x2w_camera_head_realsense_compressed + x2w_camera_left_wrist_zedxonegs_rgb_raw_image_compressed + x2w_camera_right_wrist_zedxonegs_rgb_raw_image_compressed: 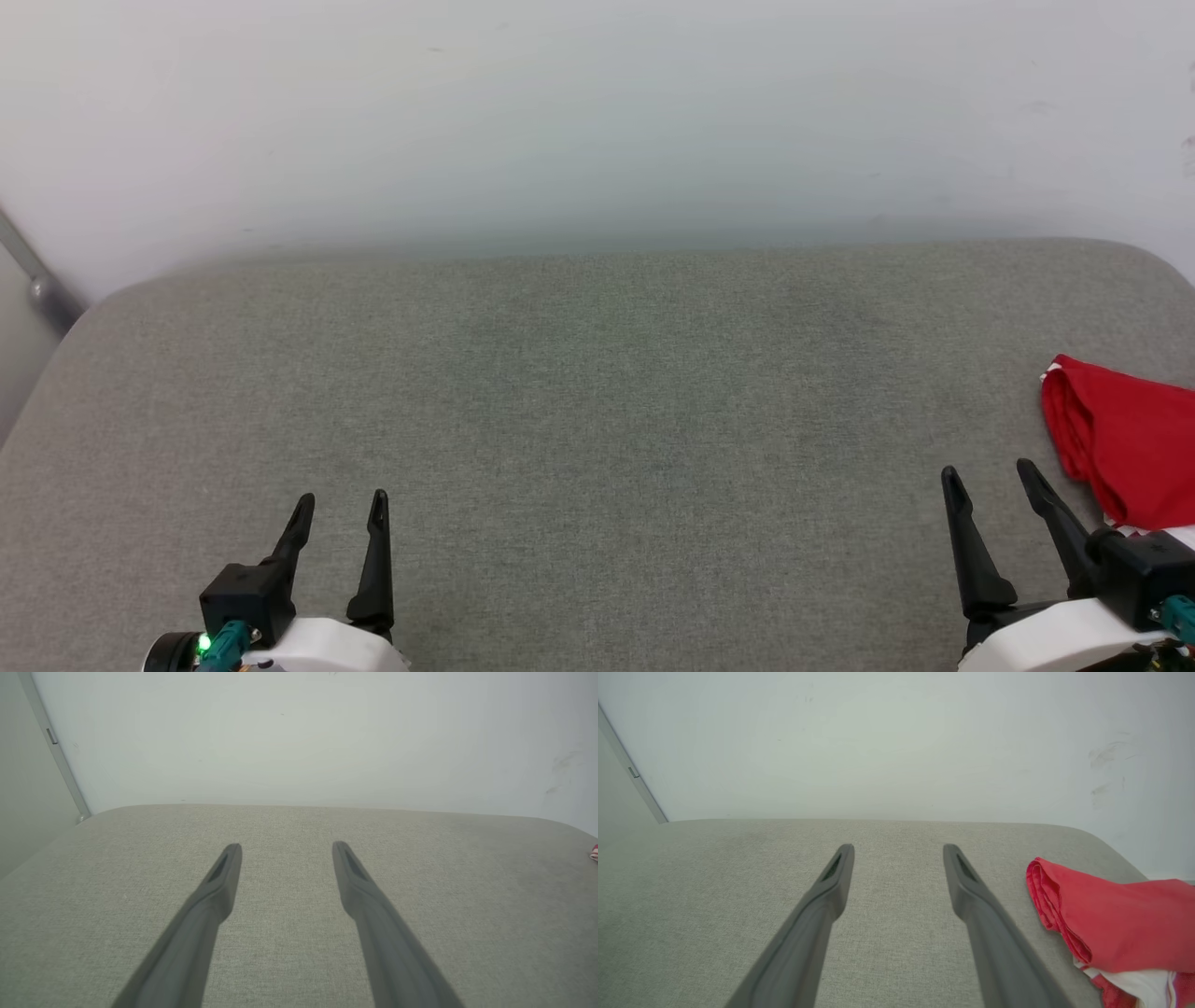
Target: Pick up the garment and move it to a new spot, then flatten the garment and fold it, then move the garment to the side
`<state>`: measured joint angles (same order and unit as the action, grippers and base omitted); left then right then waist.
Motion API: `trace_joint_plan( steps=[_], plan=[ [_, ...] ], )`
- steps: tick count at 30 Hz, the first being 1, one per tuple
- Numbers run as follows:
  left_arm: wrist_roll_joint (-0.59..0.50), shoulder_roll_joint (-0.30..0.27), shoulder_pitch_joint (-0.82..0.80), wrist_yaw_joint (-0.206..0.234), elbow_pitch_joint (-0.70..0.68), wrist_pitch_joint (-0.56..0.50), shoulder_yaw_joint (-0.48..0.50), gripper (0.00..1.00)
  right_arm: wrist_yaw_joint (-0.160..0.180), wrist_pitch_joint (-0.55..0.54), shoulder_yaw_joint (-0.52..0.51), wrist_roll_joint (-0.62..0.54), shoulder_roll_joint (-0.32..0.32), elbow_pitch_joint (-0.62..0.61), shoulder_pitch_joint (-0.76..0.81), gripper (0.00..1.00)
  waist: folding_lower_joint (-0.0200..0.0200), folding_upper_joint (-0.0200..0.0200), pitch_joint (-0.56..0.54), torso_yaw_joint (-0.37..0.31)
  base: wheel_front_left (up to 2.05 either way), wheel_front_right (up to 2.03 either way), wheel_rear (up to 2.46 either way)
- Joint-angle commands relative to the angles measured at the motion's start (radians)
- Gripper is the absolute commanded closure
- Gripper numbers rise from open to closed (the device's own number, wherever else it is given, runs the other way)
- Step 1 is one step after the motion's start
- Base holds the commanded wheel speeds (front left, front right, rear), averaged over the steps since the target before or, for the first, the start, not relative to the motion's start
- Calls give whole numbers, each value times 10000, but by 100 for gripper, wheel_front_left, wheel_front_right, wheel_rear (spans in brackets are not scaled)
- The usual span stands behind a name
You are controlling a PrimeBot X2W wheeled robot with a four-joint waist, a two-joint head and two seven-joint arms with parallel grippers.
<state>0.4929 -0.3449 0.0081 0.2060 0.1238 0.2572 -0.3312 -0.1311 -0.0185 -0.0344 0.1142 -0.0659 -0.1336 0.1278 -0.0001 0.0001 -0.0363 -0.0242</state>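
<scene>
Garment (1125, 448) bunched at 3 o'clock looks soft, light, floppy; pinch its rolled edge; left gripper (342, 497) and right gripper (988, 469) gape empty.

grey fabric surface (579, 420) against white wall (597, 112)

The head camera looks down across the grey cushion (597, 420) to the white wall (597, 112), the wrist cameras sit low over it facing likewise, all catching the garment (1125, 448) at right.
</scene>
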Motion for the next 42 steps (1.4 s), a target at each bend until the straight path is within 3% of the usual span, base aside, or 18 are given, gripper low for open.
trace_joint_plan(
  steps=[1, 12, 13, 16, 42],
  plan=[
    [-3, 35, -115, -6, 26, 42, 30, 0, 8, 6, 1, -20, 54, -27, -33, 0, 1, -1, 7, 26, 0, 0, 0],
    [-52, 38, -112, -41, -23, 71, 67, 0, 8, 86, -28, -6, 82, 78, -22, 0, 1, -1, 31, 50, 0, 0, 0],
    [-26, 43, -34, -39, -4, 17, 54, 100, 0, 48, -21, 4, 42, 66, 0, 100, 1, -1, 33, 52, 0, 0, 0],
    [119, 166, 78, -81, 134, -38, 65, 100, 0, 56, 18, 166, 48, 266, 48, 100, 2, -1, 38, 54, 0, 0, 0],
    [3810, 984, -380, -1152, 531, -1158, 1407, 100, 1, -138, -69, 5186, -75, 1400, -778, 100, 1, -1, 112, 94, 0, 0, 0]
  ],
)
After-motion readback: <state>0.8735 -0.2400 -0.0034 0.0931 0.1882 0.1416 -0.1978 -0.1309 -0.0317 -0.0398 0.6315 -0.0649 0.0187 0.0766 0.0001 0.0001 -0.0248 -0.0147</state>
